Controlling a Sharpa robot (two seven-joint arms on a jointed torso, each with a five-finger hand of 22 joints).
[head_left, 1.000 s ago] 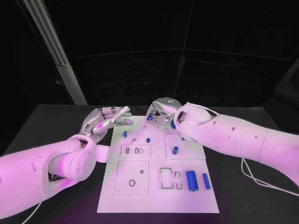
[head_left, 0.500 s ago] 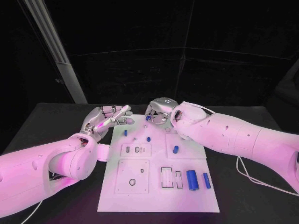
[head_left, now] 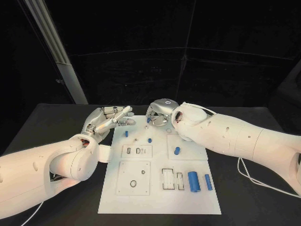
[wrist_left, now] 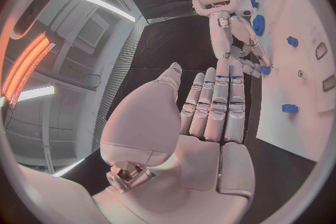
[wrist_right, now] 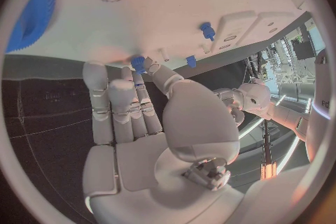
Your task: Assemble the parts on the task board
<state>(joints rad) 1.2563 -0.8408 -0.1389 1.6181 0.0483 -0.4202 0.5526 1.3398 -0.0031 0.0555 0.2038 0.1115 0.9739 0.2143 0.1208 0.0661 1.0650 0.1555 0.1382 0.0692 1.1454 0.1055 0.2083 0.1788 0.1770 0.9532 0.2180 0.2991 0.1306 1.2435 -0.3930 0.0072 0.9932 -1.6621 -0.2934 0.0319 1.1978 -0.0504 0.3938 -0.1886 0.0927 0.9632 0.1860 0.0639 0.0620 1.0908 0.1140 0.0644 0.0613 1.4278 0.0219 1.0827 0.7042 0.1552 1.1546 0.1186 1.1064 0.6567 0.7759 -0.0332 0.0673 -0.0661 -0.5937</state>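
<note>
Two blue cylinders (head_left: 199,181) lie at the near right of the task board (head_left: 161,197) on the table (head_left: 259,202). Farther back, the left robot hand (head_left: 110,119) hovers open, fingers straight, beside the board's far left corner. The right robot hand (head_left: 161,113) pinches a small blue part (wrist_right: 138,62) at the far edge.
</note>
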